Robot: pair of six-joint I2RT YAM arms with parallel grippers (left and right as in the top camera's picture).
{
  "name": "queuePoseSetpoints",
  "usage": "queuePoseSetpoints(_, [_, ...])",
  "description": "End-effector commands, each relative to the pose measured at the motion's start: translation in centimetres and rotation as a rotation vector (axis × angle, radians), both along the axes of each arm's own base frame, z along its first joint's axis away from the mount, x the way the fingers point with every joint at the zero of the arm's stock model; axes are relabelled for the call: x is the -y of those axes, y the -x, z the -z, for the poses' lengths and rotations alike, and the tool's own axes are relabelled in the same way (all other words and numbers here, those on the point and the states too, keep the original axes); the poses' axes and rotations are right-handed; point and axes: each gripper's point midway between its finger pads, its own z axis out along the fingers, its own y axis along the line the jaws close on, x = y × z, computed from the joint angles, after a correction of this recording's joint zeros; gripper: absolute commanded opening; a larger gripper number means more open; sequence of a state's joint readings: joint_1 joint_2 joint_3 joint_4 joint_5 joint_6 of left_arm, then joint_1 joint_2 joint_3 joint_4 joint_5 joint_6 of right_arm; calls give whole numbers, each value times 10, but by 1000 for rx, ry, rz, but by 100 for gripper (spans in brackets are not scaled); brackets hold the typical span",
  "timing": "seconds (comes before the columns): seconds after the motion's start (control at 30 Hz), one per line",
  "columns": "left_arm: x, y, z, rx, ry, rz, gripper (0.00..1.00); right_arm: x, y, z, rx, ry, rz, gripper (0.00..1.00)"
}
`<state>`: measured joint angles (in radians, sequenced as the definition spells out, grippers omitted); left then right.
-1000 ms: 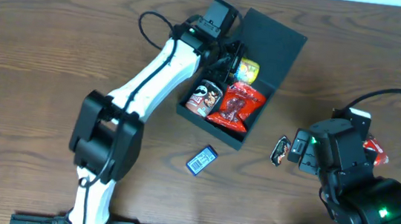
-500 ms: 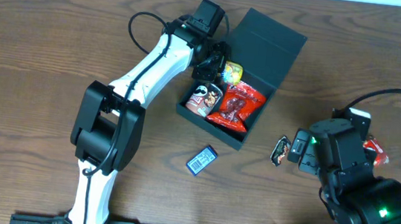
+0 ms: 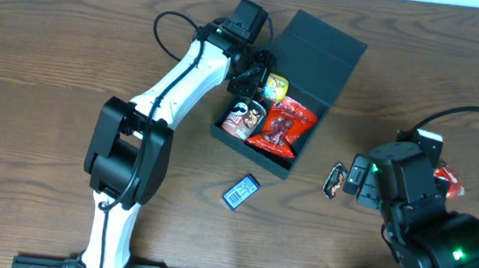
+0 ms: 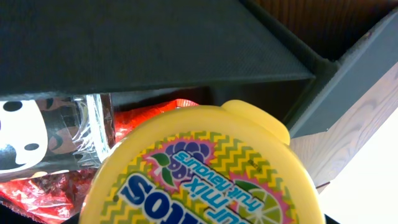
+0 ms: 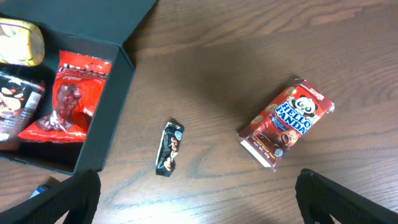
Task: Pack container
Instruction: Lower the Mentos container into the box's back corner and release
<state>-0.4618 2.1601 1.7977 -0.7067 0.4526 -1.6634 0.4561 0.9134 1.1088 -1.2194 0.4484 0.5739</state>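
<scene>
The container (image 3: 324, 54), a dark box with its flap lid lying open, sits at the table's back centre. Inside are a small Pringles can (image 3: 243, 117) and a red snack bag (image 3: 283, 125). My left gripper (image 3: 259, 78) is shut on a yellow Mentos tub (image 3: 276, 87) over the box's back corner. In the left wrist view the tub (image 4: 205, 168) fills the lower frame and hides the fingers, with the box wall (image 4: 124, 43) above it. My right gripper (image 5: 199, 199) hangs open over bare table to the right of the box (image 5: 121, 56).
Loose on the table lie a blue packet (image 3: 241, 191) in front of the box, a small dark bar (image 5: 169, 149) and a red Hello Panda box (image 5: 287, 123) near the right arm. A cable loops behind the left arm.
A second ago the left gripper shifted a little to the left with the yellow tub; since then it has stayed still. The right arm has not moved.
</scene>
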Motion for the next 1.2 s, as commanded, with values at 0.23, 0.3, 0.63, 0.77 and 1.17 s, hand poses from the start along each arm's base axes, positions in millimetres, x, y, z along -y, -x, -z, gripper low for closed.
queuePoseSetpoints(0.23, [9, 0, -9, 48, -2, 51, 6, 2, 1, -1, 8, -3, 17, 99])
queuePoseSetpoints(0.3, [10, 1, -8, 50, -8, 55, 6, 2, 1, -1, 8, -3, 17, 99])
queuePoseSetpoints(0.63, [14, 3, 0, 36, -7, 65, 6, 1, 1, 0, 6, -5, 15, 99])
queuePoseSetpoints(0.77, [17, 6, 10, 9, 0, 70, 6, 2, 1, 0, 6, -5, 15, 99])
queuePoseSetpoints(1.17, [19, 2, 9, 25, 7, 70, 17, 2, 1, 0, 6, -5, 15, 99])
